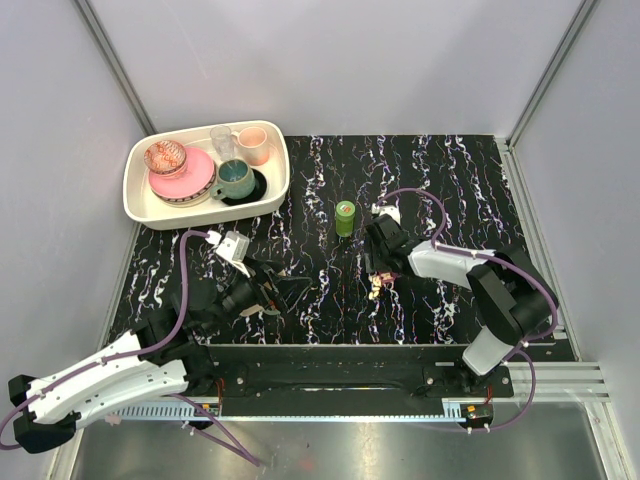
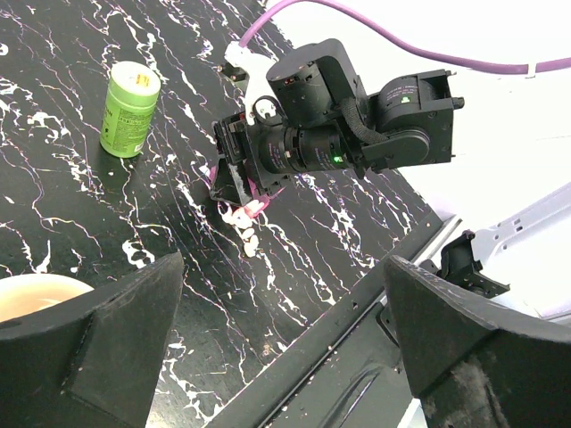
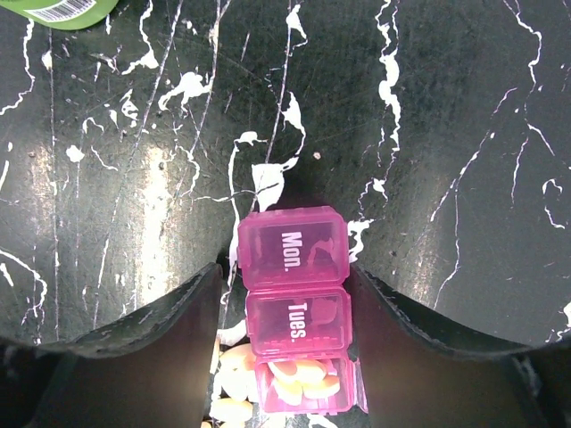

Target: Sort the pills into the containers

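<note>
hands first, at the table's near edge: the left gripper (image 2: 284,267) hangs with its jaws spread as wide as they go and nothing between them, facing roughly 3 o'clock across the black tabletop (image 1: 450,170). a little farther in, the right gripper (image 3: 287,272) sits low near the middle, and the pill box (image 3: 294,308) lies right between its fingers (image 3: 134,357).

that is the relation that matters. seen from the right wrist, the box's long axis runs 6 to 12 o'clock, straight out along the gripper's reach, so the jaws bracket its narrow width at 9 and 3. they sit close against both sides about level with the "tues." lid. whether they truly pinch it or only flank it, i cannot tell.

"mon." is at the far end, lid down. the compartment at the 6 o'clock end shows pills (image 3: 303,379) inside, with more loose on the table at 7 o'clock. the right arm is plainly nearer, and the left gripper is well apart, about 9 o'clock from the box.

farther back, around 11 o'clock from the box, the green bottle (image 1: 345,217) stands upright, capped.
</note>
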Available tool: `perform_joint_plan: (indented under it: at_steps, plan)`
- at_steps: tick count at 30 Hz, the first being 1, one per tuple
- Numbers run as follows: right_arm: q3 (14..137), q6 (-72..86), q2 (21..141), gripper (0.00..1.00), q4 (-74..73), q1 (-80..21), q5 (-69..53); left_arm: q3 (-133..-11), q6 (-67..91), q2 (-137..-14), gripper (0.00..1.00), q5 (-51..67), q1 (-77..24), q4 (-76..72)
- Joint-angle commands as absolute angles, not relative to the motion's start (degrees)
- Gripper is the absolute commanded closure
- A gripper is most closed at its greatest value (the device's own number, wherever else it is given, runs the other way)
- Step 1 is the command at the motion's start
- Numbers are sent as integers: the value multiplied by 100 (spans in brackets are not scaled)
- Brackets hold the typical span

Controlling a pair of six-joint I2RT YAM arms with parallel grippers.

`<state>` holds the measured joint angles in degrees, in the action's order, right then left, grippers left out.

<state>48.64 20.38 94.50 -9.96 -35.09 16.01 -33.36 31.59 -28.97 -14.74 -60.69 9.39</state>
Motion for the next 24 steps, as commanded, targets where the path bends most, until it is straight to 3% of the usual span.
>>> perform_joint_plan:
  at_steps: [1, 15, 24]
  plan:
    - [5071, 1942, 9536, 38, -1169, -3489, 1784, -3331, 3217, -2865, 1, -1433, -6073, 650]
    - [5071, 1898, 9352, 62, -1266, -3480, 1705, -3261, 3331, -2778, 1, -1476, -6073, 650]
    - [5352, 1705, 8694, 69, -1696, -3480, 1775, -3217, 3937, -2505, 1, -2082, -6073, 992]
